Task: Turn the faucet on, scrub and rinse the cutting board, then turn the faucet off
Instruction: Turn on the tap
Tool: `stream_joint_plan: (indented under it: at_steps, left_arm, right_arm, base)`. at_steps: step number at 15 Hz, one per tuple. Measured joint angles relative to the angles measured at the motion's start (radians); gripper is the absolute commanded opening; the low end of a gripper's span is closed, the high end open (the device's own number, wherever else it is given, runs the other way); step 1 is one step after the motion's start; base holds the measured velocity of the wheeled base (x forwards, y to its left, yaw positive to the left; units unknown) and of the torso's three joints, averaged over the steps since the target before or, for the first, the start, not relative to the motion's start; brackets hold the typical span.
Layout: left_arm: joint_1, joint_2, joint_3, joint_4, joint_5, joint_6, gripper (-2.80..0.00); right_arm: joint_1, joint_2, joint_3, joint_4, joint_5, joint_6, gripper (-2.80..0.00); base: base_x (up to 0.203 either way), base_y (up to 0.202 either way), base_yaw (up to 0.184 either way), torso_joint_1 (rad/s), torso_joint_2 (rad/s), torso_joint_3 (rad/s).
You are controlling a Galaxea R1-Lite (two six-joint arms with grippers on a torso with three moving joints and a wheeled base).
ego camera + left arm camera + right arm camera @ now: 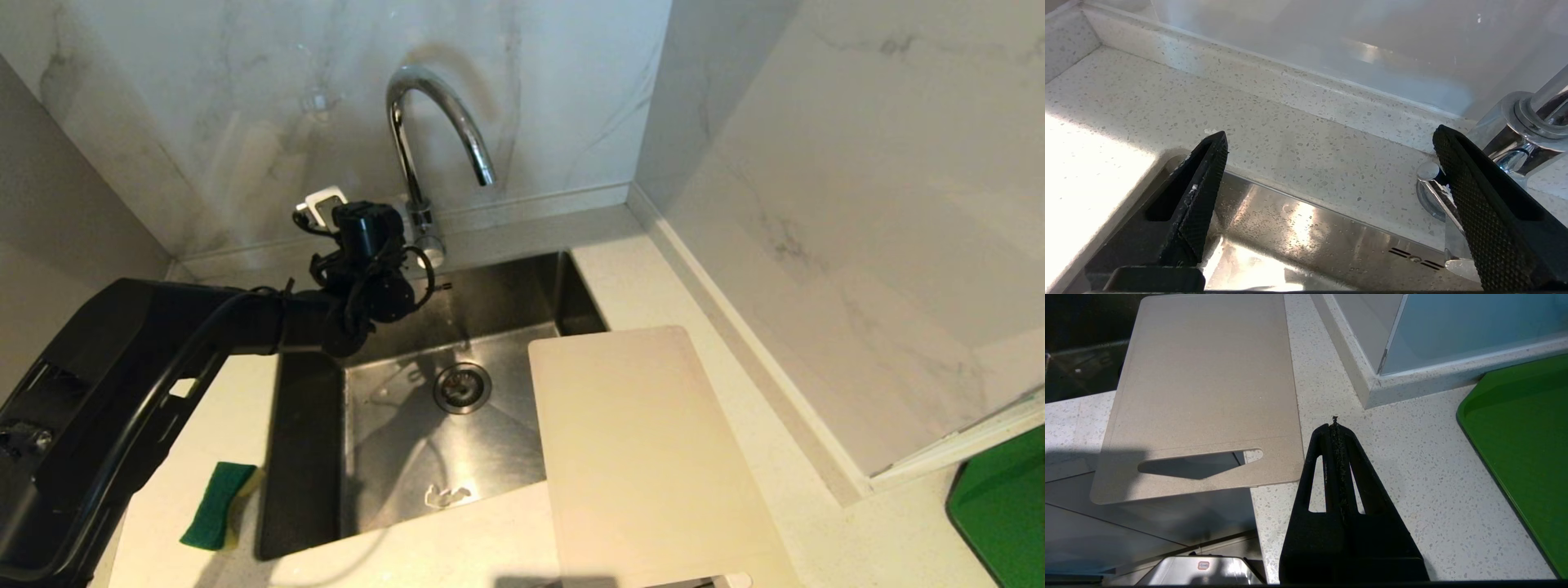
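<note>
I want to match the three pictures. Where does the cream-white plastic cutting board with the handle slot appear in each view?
Head view: cream-white plastic cutting board lies lower centre-right, partly over the right rim of the steel sink.
Left wrist view: not in it; only the chrome faucet base, sink edge and counter show.
Right wrist view: upper left, handle slot nearest the camera.
Shared landmark: the speckled white counter, seen in all three views.
</note>
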Motion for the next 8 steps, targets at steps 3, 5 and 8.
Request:
stream_joint_plan:
  at_steps: [3,5,8]
  left_arm:
    - [0.003,0.001,0.001,0.003,0.001,-0.02,0.0]
    - [0.004,-0.011,0.008,0.01,0.003,-0.03,0.0]
    - [0.003,-0.052,0.067,0.019,0.016,-0.035,0.0]
  right_arm:
    - [0.0,0.0,0.0,0.0,0.0,0.0,-2.8]
    - [0.0,0.0,0.0,0.0,0.0,0.0,-2.8]
    - [0.0,0.0,0.0,0.0,0.0,0.0,-2.8]
  base:
    - [0.0,0.0,0.0,0.0,0.0,0.0]
    - [0.0,0.0,0.0,0.0,0.0,0.0]
    - [0.0,0.0,0.0,0.0,0.0,0.0]
